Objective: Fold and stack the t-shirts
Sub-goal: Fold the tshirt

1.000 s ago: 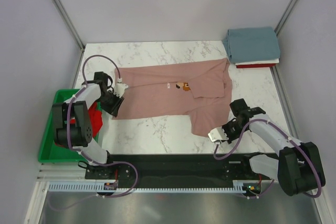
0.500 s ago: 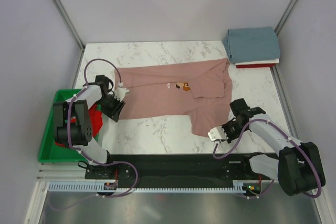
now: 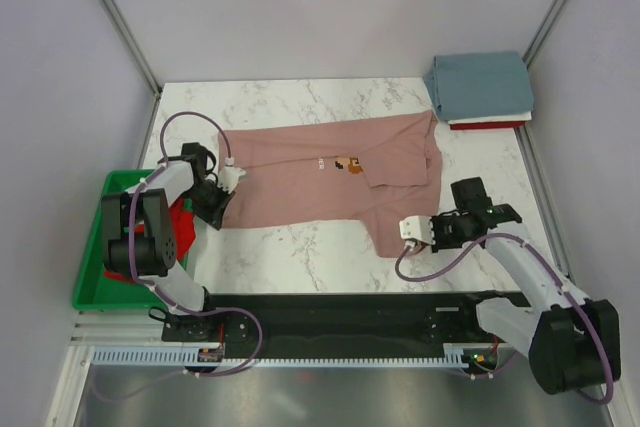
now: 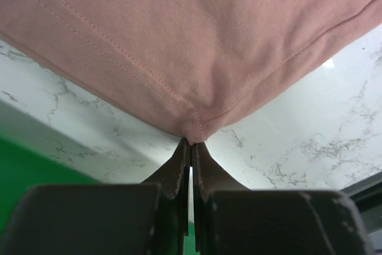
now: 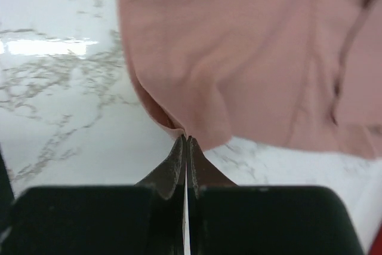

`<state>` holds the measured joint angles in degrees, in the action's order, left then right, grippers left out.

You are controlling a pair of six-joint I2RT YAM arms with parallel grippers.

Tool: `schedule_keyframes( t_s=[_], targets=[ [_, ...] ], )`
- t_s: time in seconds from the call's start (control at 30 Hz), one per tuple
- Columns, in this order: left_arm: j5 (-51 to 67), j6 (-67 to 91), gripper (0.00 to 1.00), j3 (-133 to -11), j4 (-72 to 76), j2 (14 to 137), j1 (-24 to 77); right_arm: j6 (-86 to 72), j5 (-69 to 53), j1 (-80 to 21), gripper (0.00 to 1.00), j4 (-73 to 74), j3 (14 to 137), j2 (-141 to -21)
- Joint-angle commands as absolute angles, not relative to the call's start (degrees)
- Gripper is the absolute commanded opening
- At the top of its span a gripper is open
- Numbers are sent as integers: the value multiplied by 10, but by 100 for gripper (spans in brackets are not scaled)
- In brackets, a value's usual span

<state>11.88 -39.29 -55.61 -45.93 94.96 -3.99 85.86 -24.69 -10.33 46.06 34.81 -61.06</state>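
The dusty-pink t-shirt (image 3: 320,182) lies spread on the marble table, its small print near the middle. My left gripper (image 3: 214,210) is shut on the shirt's near left hem corner; in the left wrist view the jaws (image 4: 191,143) pinch that corner of pink cloth (image 4: 197,46). My right gripper (image 3: 395,243) is shut on the near right corner, with the cloth (image 5: 250,46) bunched at the closed tips (image 5: 186,138). A folded grey-blue t-shirt (image 3: 480,85) tops a stack at the back right, with a red edge (image 3: 495,125) under it. Another red t-shirt (image 3: 181,223) lies in the tray.
A green plastic tray (image 3: 100,272) sits off the table's left edge beside the left arm. Grey walls and metal frame posts close in the table on three sides. The black base rail (image 3: 340,317) runs along the near edge.
My left gripper has closed on the shirt's near left corner. The right arm has swung up and away from the near edge, drawing the shirt's near right corner with it.
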Motion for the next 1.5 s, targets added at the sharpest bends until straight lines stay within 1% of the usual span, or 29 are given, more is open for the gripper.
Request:
schedule_keyframes(
  t_s=[0.0, 0.2, 0.37, 0.67, 1.03, 1.3, 1.47],
  targets=[
    [147, -381, 2, -590, -484, 939, -37, 732, -238, -77, 0, 415, 386, -553],
    [157, -374, 2, -643, -498, 921, -37, 586, -207, -62, 0, 382, 438, -490],
    [172, -361, 2, -679, -498, 910, -37, 506, -187, -62, 0, 332, 485, -500],
    [168, -319, 2, -731, -467, 941, -48, 469, -171, -62, 0, 240, 534, -607],
    [172, -285, 2, -797, -454, 999, -59, 432, -149, -32, 0, 116, 573, -710],
    [168, -274, 2, -838, -452, 1048, -61, 429, -148, -22, 0, 69, 599, -780],
    [164, -262, 2, -864, -453, 1080, -64, 433, -153, -22, 0, 43, 636, -849]
  ],
)
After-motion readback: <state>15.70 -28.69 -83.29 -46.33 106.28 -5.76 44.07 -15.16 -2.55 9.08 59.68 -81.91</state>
